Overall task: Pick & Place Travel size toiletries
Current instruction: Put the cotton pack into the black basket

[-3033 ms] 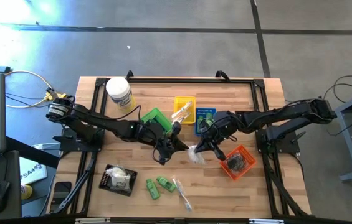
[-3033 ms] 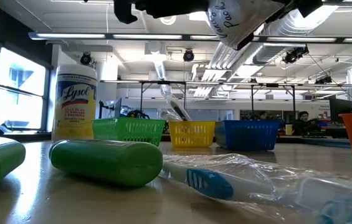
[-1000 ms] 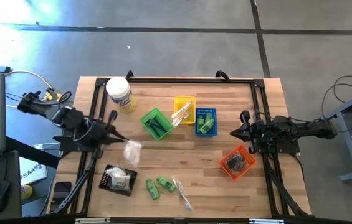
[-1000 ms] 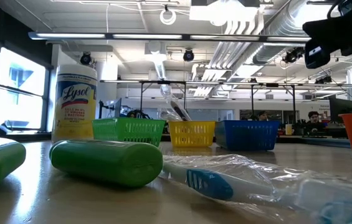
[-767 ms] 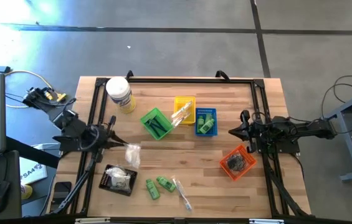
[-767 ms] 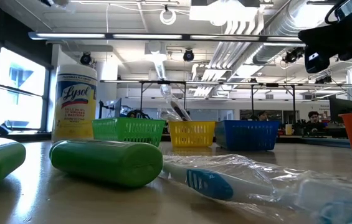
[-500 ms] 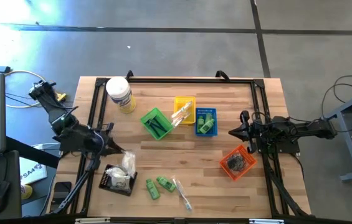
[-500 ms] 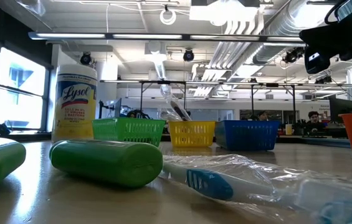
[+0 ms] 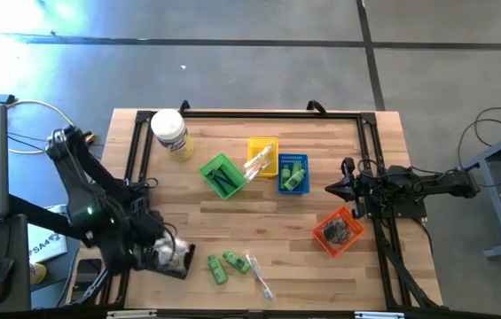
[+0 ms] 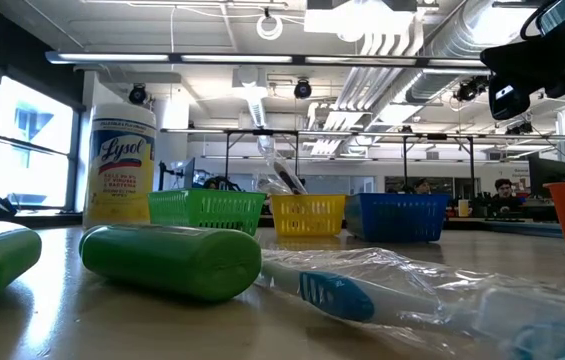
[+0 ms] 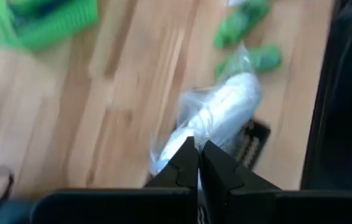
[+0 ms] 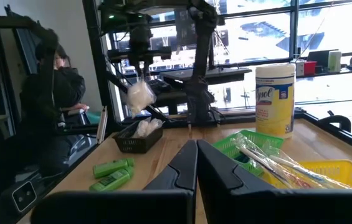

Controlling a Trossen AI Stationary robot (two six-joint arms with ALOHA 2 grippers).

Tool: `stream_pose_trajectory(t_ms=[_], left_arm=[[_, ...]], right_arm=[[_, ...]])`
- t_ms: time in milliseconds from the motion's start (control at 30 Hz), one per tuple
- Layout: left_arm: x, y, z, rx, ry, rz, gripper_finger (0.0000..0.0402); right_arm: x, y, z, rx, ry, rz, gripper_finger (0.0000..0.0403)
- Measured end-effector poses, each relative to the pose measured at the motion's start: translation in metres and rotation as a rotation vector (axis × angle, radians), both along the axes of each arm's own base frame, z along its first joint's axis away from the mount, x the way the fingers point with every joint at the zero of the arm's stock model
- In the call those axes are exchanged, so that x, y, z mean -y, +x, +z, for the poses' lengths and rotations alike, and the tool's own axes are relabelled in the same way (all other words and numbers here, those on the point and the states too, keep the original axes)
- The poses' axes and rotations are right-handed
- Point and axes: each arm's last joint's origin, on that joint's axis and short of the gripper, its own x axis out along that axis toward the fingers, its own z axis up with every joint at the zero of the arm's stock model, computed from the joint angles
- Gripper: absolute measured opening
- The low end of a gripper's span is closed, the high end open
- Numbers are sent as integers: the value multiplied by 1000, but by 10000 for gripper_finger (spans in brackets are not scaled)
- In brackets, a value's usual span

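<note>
Left gripper (image 11: 196, 163) hangs over the black tray (image 9: 151, 257), fingers clamped on a white wrapped packet (image 11: 222, 115). Right gripper (image 9: 331, 188) waits pinched shut and empty near the table's right edge.

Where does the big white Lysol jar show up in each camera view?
High view: Lysol jar at the table's top-left corner.
Low view: left, behind the green bottle.
Left wrist view: not in it.
Right wrist view: standing past the green basket.
Shared landmark: green basket, beside the jar.
Left pincer holds a white packet above the black tray.
</note>
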Motion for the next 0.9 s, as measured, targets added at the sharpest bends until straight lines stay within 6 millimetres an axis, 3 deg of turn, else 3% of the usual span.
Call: stream_pose_trajectory(t_ms=[267, 533, 900], left_arm=[[37, 21, 2, -200, -15, 48, 0], [44, 23, -16, -310, -33, 119, 0], [47, 25, -47, -318, -59, 206, 0]], right_arm=[[0, 0, 0, -1, -1, 0, 2], [0, 0, 0, 0, -3, 0, 2], [0, 0, 0, 1, -3, 0, 2]])
